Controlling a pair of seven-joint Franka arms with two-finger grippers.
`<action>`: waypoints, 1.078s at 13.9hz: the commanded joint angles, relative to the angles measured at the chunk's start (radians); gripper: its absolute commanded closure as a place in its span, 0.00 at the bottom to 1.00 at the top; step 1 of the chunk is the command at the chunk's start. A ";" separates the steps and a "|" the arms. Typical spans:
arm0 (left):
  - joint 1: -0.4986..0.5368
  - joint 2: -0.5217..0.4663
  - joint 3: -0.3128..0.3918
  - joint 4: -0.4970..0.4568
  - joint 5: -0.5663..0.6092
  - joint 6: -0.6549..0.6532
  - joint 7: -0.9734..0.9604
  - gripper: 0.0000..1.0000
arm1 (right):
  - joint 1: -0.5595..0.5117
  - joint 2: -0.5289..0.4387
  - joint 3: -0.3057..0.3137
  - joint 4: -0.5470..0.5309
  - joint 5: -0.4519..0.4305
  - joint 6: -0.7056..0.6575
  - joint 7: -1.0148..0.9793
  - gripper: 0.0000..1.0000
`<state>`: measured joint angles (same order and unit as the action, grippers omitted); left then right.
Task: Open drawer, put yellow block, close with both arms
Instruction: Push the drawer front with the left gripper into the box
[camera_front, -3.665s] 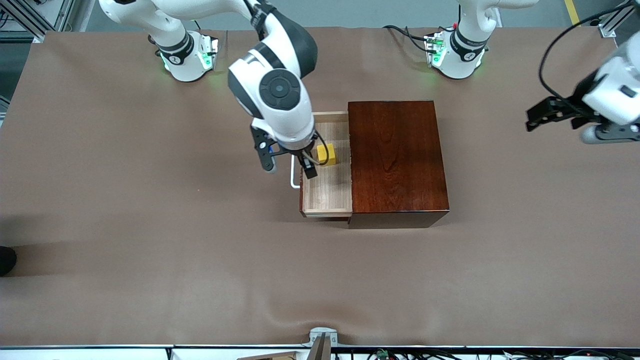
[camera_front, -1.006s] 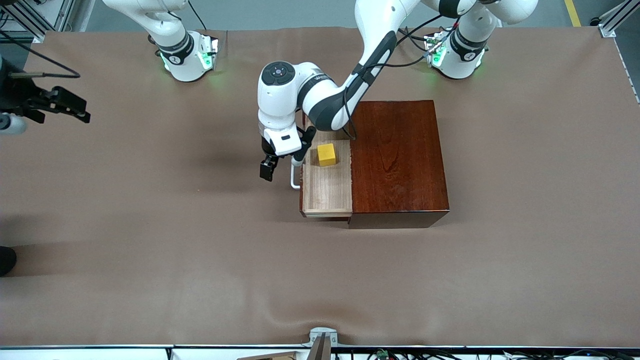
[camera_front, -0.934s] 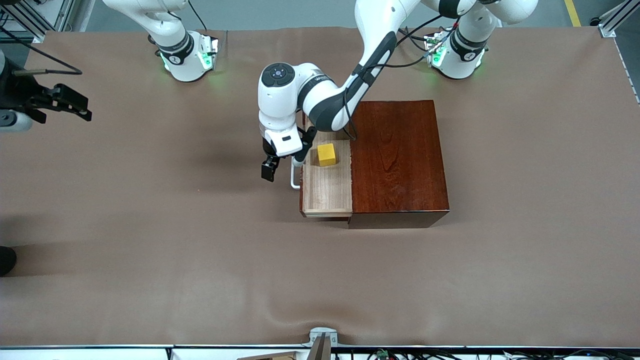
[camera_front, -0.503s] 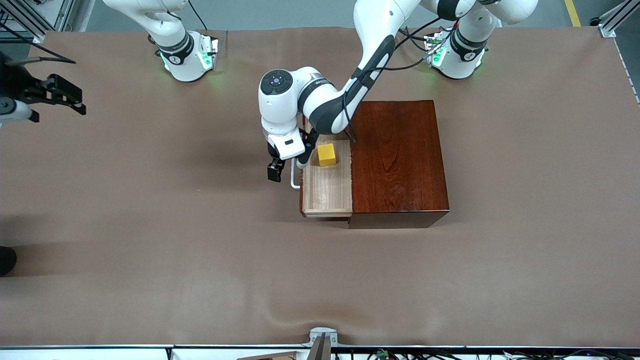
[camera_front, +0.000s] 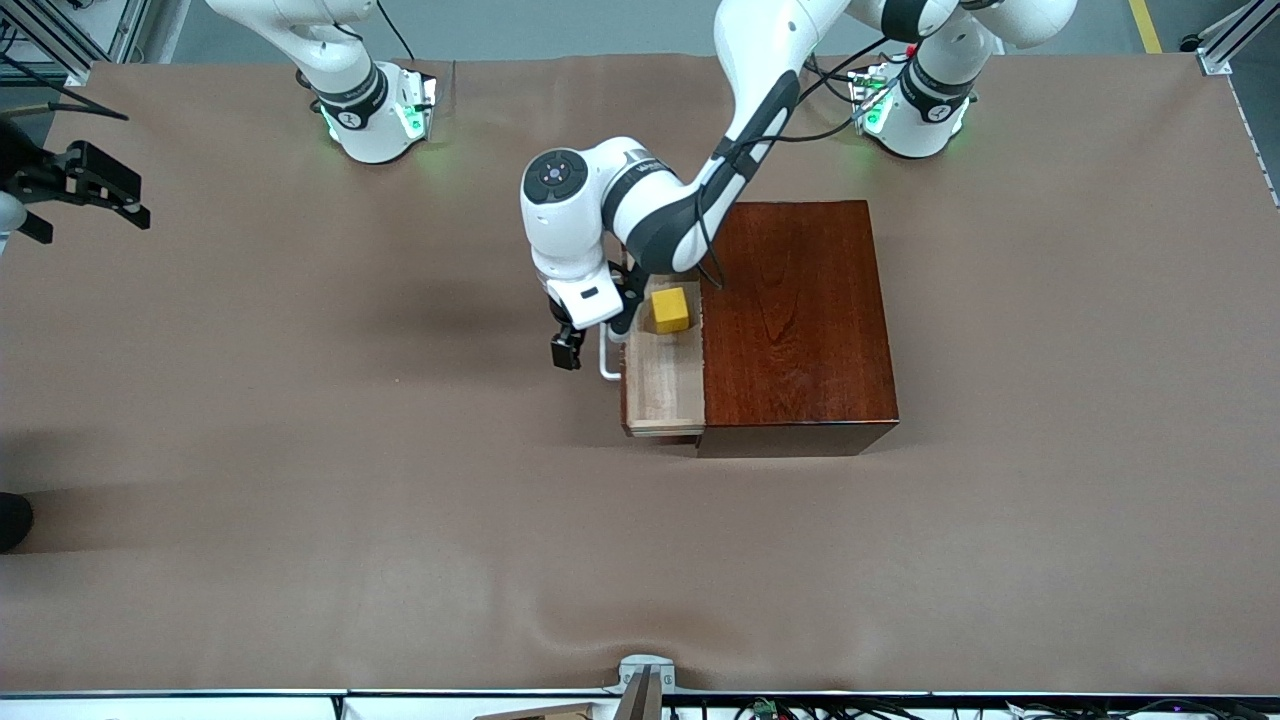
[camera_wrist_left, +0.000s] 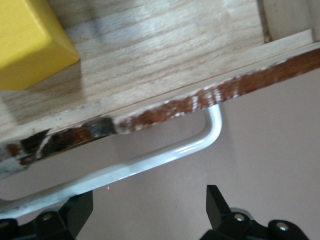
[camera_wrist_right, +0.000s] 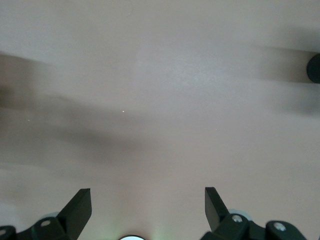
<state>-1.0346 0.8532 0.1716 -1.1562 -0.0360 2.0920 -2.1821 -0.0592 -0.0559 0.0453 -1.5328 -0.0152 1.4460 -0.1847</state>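
Note:
The dark mahogany box (camera_front: 795, 320) stands mid-table. Its drawer (camera_front: 660, 385) sticks partly out toward the right arm's end, pale wood tray showing. The yellow block (camera_front: 671, 310) lies in the tray, also in the left wrist view (camera_wrist_left: 30, 45). The white bar handle (camera_front: 607, 365) is on the drawer front (camera_wrist_left: 225, 92). My left gripper (camera_front: 592, 340) is open and empty, against the handle (camera_wrist_left: 150, 160), one finger (camera_wrist_left: 80, 215) touching the bar. My right gripper (camera_front: 80, 190) is open and empty, up over the right arm's end of the table (camera_wrist_right: 147, 207).
Brown cloth (camera_front: 400, 520) covers the table. A dark round thing (camera_front: 12, 520) sits at the cloth's edge at the right arm's end, also in the right wrist view (camera_wrist_right: 315, 67). A metal bracket (camera_front: 645, 675) sits at the table's near edge.
The left gripper has moved toward the box and the drawer has slid partly in with the yellow block. The right gripper has drifted farther out over the right arm's end.

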 joint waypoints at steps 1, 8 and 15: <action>0.028 -0.046 0.005 -0.016 0.034 -0.091 0.004 0.00 | -0.004 0.007 0.005 0.020 -0.017 -0.002 -0.018 0.00; 0.045 -0.054 0.005 -0.033 0.036 -0.191 0.010 0.00 | 0.048 0.007 -0.093 0.020 -0.019 -0.002 -0.061 0.00; 0.073 -0.066 0.006 -0.034 0.037 -0.288 0.030 0.00 | 0.047 0.008 -0.091 0.016 -0.019 -0.004 -0.048 0.00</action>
<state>-0.9665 0.8207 0.1757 -1.1580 -0.0264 1.8455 -2.1731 -0.0240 -0.0532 -0.0353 -1.5281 -0.0168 1.4474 -0.2360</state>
